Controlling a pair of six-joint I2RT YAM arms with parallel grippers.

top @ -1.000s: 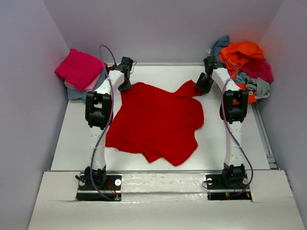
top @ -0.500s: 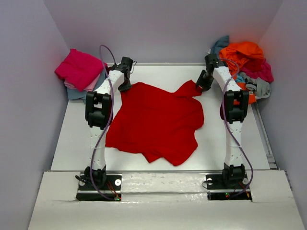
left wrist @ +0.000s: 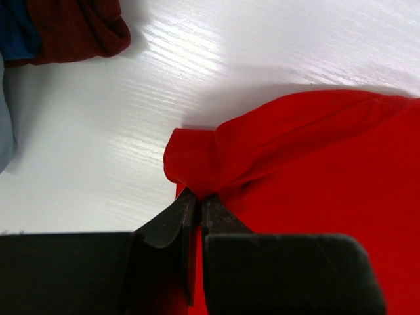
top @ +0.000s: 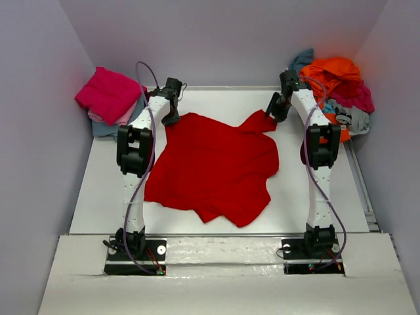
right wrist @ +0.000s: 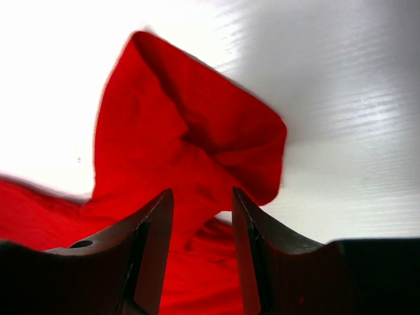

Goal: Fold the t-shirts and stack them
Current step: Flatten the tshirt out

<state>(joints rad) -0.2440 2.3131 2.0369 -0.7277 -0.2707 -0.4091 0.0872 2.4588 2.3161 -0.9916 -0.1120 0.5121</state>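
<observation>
Centrally, one red t-shirt (top: pixel 213 164)

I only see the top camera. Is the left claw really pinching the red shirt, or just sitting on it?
Observer: Pinching. The left wrist view shows the left gripper with its fingers closed together on a corner of the red t-shirt.
Operator: What about the other claw?
Observer: The right gripper is open. Its fingers stand apart, with a raised fold of the shirt between them.
Operator: Is it squeezing that fold?
Observer: Not yet. In the right wrist view a sliver of white table shows between the cloth and one finger.
</observation>
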